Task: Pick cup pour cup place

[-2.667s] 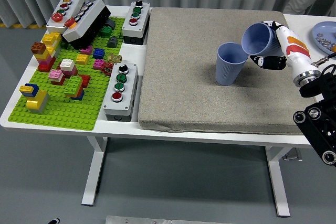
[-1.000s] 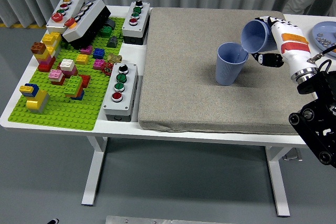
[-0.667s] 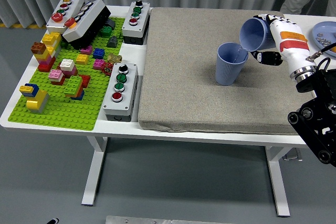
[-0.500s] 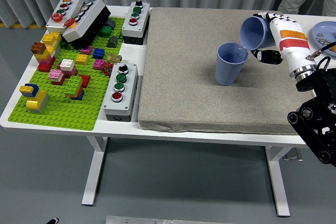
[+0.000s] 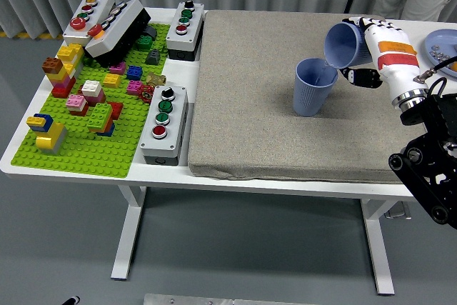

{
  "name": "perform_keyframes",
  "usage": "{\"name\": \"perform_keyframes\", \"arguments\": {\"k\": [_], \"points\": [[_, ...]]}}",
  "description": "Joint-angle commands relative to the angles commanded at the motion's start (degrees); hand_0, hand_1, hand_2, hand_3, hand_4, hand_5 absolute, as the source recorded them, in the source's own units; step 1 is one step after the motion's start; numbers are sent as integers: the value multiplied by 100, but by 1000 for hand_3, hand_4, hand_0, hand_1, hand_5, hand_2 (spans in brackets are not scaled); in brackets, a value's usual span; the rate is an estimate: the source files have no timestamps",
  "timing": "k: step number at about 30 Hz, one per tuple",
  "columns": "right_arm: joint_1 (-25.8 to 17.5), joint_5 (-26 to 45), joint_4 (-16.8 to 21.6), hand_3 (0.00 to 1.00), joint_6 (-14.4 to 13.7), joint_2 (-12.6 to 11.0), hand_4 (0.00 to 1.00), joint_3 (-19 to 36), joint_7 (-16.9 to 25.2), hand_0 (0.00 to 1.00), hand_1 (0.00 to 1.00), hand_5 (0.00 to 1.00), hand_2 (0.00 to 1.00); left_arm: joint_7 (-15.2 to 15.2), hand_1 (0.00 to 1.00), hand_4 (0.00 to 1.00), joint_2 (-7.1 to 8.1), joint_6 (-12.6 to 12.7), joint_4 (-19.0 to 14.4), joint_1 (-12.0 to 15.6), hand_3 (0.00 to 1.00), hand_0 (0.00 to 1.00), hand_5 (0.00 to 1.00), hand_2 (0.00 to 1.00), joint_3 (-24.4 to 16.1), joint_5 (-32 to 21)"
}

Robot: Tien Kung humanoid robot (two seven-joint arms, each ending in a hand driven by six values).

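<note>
Grey mat on white table: right hand, fingers wrapped around a tipped blue cup above the standing cup; misaligned rims risk spilling

White table w/ grey mat, green brick baseplate, button boxes, maybe a plate far right

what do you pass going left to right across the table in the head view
green brick baseplate → button box → grey mat → standing blue cup → tilted blue cup held in the right hand → blue plate at the right edge.
</note>
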Motion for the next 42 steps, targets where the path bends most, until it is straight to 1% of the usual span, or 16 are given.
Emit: {"name": "perform_keyframes", "arguments": {"k": [7, 16, 28, 42], "points": [[65, 50, -103, 703, -52, -73, 664, -164, 49, 790, 732, 114, 592, 0, 781, 558, 4, -2, 0, 4, 752, 822, 998, 824, 12, -9], [141, 42, -23, 699, -122, -163, 665, -362, 24, 790, 732, 113, 590, 2, 782, 558, 8, -2, 0, 8, 752, 821, 998, 824, 15, -7], [165, 45, -22, 697, -215, -187, 664, -515, 2, 798, 732, 114, 589, 1, 781, 558, 7, 2, 0, 21, 751, 822, 998, 824, 19, -6], [409, -11, 77, 694, -222, -440, 663, -1006, -64, 814, 732, 113, 588, -4, 782, 558, 10, 7, 0, 14, 752, 822, 998, 824, 8, -4]]}}
